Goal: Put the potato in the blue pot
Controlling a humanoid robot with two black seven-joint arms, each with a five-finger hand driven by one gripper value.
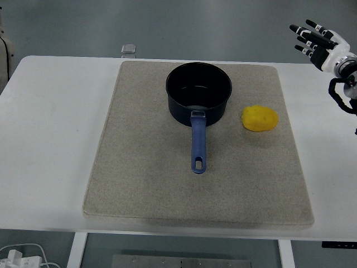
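Note:
A yellow potato point(259, 118) lies on the beige mat point(139, 178), just right of the blue pot point(198, 92). The pot stands upright at the mat's far middle, and its blue handle point(198, 145) points toward the near edge. Nothing shows inside the pot. My right hand point(313, 38) is at the upper right, raised beyond the table's far right corner, its fingers spread and holding nothing. It is well up and right of the potato. My left hand is out of view.
The mat covers most of the white table point(50, 139). A small silver square object point(129, 49) lies at the table's far edge. White cables point(22, 258) lie on the floor at the bottom left.

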